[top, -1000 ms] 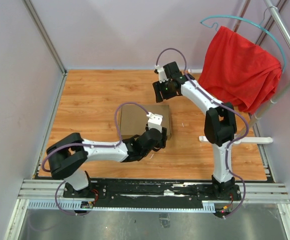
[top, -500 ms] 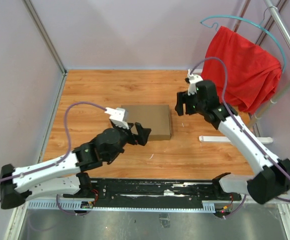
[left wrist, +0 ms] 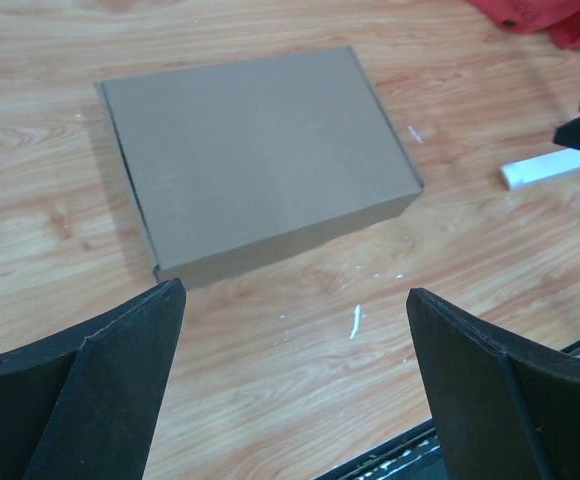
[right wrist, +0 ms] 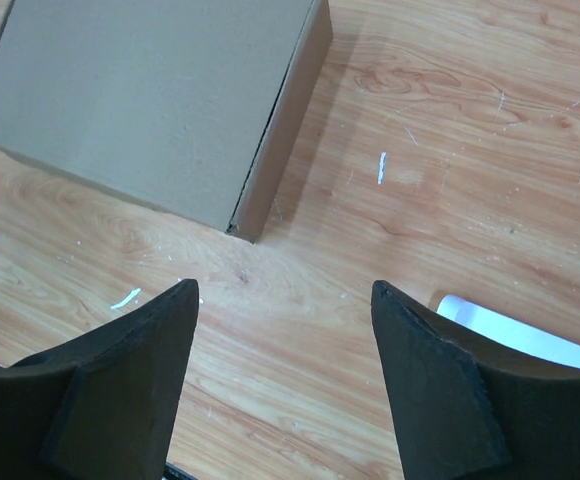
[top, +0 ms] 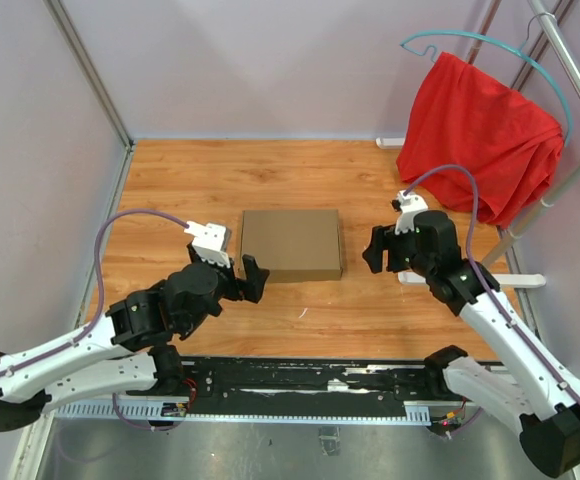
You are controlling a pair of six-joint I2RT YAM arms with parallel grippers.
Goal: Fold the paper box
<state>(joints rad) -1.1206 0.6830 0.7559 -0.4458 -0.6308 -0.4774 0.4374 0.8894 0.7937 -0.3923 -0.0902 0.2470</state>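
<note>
Near edge: grey aluminium mounting rail (top: pixel 300 385) with both arm bases bolted on.

Left gripper (top: pixel 242 272): sits just near-left of the box's near-left corner and points at it. Jaws are spread wide with nothing between them. Its wrist view shows only bare wood between the black fingers (left wrist: pixel 100 390), with a clear gap to the box's near edge, so no contact.

Right gripper (top: pixel 372 250): to the right of the box, level with its near half and pointing left. Jaws are parted and hold nothing. Its wrist view shows floor grain between the fingers (right wrist: pixel 120 380), with the box's near-right corner ahead and apart from them.

Plain brown cardboard mailer box (top: pixel 292 243): folded shut as a shallow rectangle. It lies flat with the lid down, roughly mid-table on the light wooden tabletop (top: pixel 190 180), between the two grippers and slightly beyond them. The side seam is visible at the right wall (right wrist: pixel 280 130). Neither gripper touches it.

White flat plastic strip (top: pixel 470 280): lies on the wood, right of the right gripper.

Far right: red cloth (top: pixel 475 135) draped on a teal wire hanger (top: pixel 470 40), which hangs from a metal rack pole (top: pixel 570 60) and is well clear of the box.
</note>
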